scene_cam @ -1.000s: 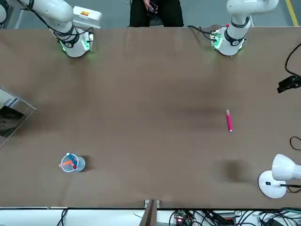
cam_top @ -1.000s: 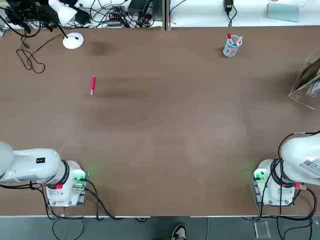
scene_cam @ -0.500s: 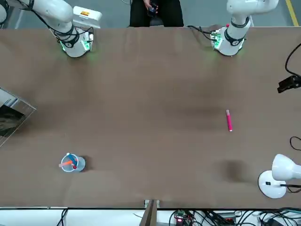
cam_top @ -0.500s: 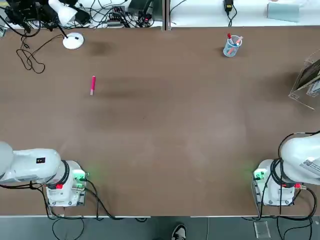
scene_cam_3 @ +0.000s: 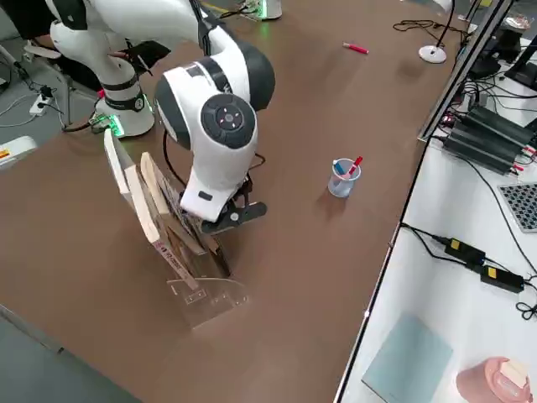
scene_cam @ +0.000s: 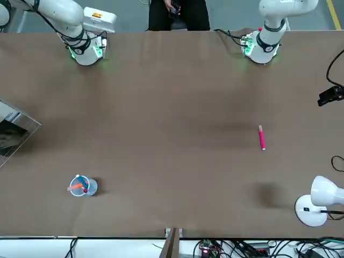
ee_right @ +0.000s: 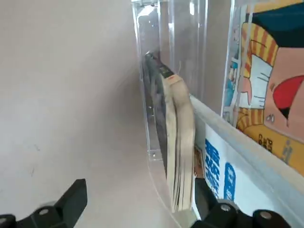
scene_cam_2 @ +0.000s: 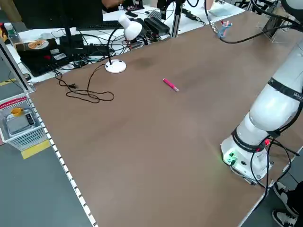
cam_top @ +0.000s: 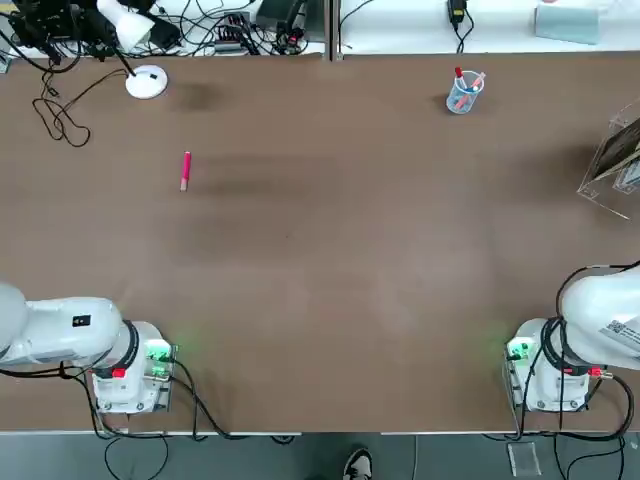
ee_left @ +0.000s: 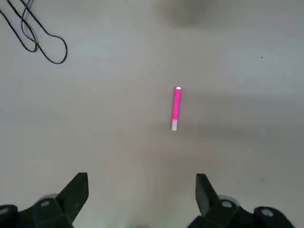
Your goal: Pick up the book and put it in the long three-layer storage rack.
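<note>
Clear acrylic frames the whole matter: the long three-layer storage rack (scene_cam_3: 180, 243) stands at the robot's right edge of the worktop (cam_top: 330, 260), and the book (ee_right: 173, 147) already sits inside it, upright on its edge in the front tier, spine and tan page block facing the right tool (ee_right: 137, 209). That tool hangs just in front of the rack with its two fingers spread wide and nothing between them; in the right wrist view the book lies just ahead of the gap and toward one finger, its long axis running away from the camera along the clear front panel. A second, brightly printed book (ee_right: 266, 95) leans in the tier behind.

So the relation that matters is that the book is ahead of the tool and the free worktop lies behind it; any retreat should, I judge, go straight back along the tool's own line, so that the nearer finger does not drag the page block sideways out of its slot.

Far across the worktop the left tool (ee_left: 140, 204) is parked, fingers equally wide and empty, above a pink pen (ee_left: 176, 108). It is much the farther arm from the rack
</note>
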You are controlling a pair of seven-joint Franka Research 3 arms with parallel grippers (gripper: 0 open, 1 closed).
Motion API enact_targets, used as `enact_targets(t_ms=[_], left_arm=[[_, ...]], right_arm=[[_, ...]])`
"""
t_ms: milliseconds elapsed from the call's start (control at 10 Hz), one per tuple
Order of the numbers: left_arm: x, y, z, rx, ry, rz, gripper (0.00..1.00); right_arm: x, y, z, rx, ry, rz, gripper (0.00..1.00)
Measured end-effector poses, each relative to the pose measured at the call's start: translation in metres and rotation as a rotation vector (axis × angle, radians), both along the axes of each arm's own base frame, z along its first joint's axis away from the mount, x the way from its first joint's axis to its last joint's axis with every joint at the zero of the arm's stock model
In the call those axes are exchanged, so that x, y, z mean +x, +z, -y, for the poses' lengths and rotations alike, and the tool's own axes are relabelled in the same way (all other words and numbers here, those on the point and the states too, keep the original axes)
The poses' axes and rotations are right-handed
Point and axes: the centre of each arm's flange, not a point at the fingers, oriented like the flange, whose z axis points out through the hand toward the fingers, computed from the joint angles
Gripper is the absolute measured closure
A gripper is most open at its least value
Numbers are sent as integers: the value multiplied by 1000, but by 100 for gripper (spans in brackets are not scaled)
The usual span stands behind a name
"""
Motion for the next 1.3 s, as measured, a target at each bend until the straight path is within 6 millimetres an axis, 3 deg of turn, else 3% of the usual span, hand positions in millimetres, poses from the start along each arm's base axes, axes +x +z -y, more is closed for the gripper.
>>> enact_targets(t_ms=[500,800,1100,1300], left_arm=[[0,3,1,0,-1,2,1],[-5,11,3,1,-5,0,1],[-7,27,4,2,-7,28,1],[-8,32,4,2,-7,30,1]], right_arm=[[14,0,-26,31,124,23,0],[35,5,-64,36,260,71,0],[53,28,-104,16,370,136,0],[59,37,-118,6,427,166,0]])
